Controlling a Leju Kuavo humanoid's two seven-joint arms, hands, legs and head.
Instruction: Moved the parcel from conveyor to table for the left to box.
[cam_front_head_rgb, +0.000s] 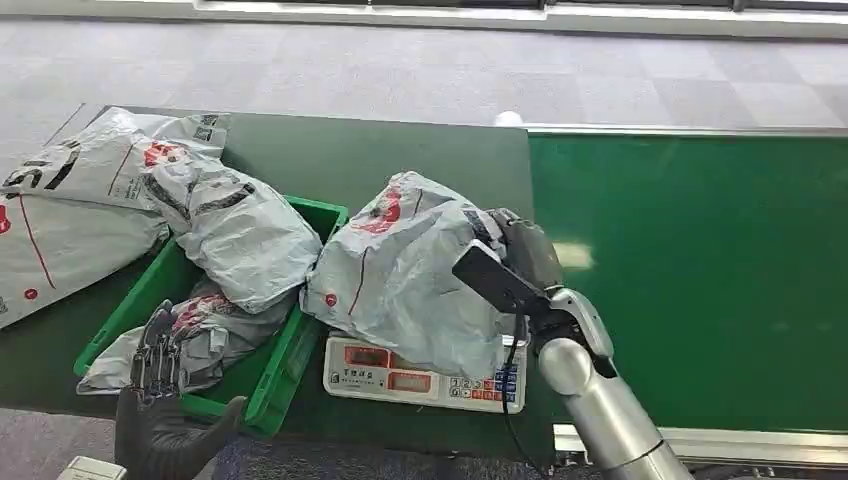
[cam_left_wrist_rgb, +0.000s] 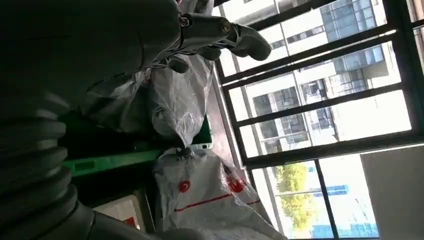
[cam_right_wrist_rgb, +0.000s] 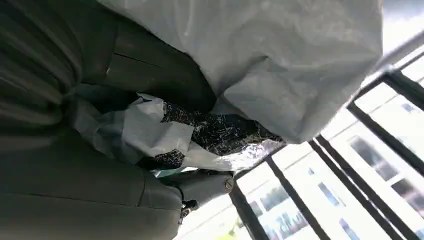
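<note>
**Parcel's on the scale, right hand gripping it**

The right hand (cam_front_head_rgb: 505, 262) clutches the grey parcel (cam_front_head_rgb: 405, 270), which sits on the white scale (cam_front_head_rgb: 420, 378) just beside the green bin (cam_front_head_rgb: 285, 365). The left hand (cam_front_head_rgb: 160, 385) hangs at the bin's near corner, fingers loosely apart, holding nothing. More bags (cam_front_head_rgb: 240, 235) are piled in the bin.

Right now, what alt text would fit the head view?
The right hand grips a grey parcel resting on a scale, beside a green bin holding more parcels. The left hand hovers open at the bin's near edge.
</note>
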